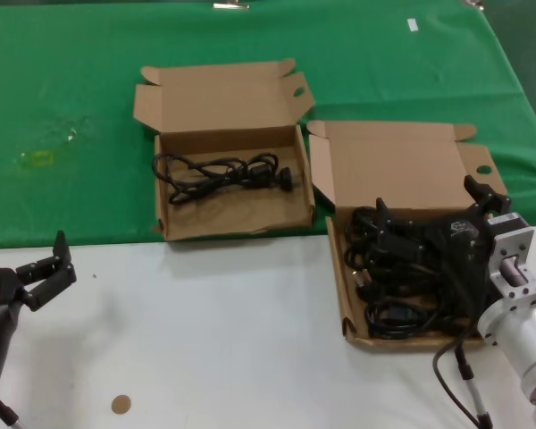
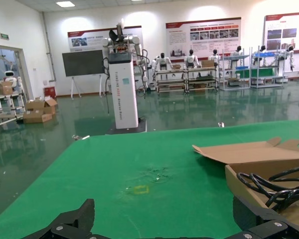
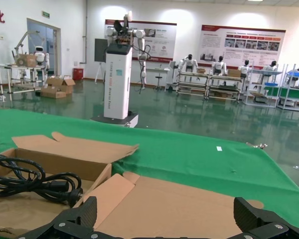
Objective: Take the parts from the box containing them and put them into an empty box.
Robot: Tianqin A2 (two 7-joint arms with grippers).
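Observation:
The box containing them (image 1: 395, 166) stands open at the right, its tray piled with black power cords (image 1: 381, 315). My right gripper (image 1: 426, 198) hovers just above that pile, open, with nothing between its fingers; its wrist view shows it (image 3: 165, 206) facing the raised lid (image 3: 189, 204). The other box (image 1: 223, 98) sits open left of centre and holds one coiled cord (image 1: 223, 172), also seen from both wrists as cord (image 2: 279, 186) and cord (image 3: 35, 181). My left gripper (image 1: 43, 255) waits open over the white table at the near left, seen as gripper (image 2: 164, 209) from its own wrist.
Green cloth (image 1: 71, 71) covers the far half of the table, with a yellowish mark (image 1: 37, 159) on it. The near half is white surface (image 1: 205, 331), with a small brown disc (image 1: 120, 404) near the front edge. The two boxes stand nearly touching.

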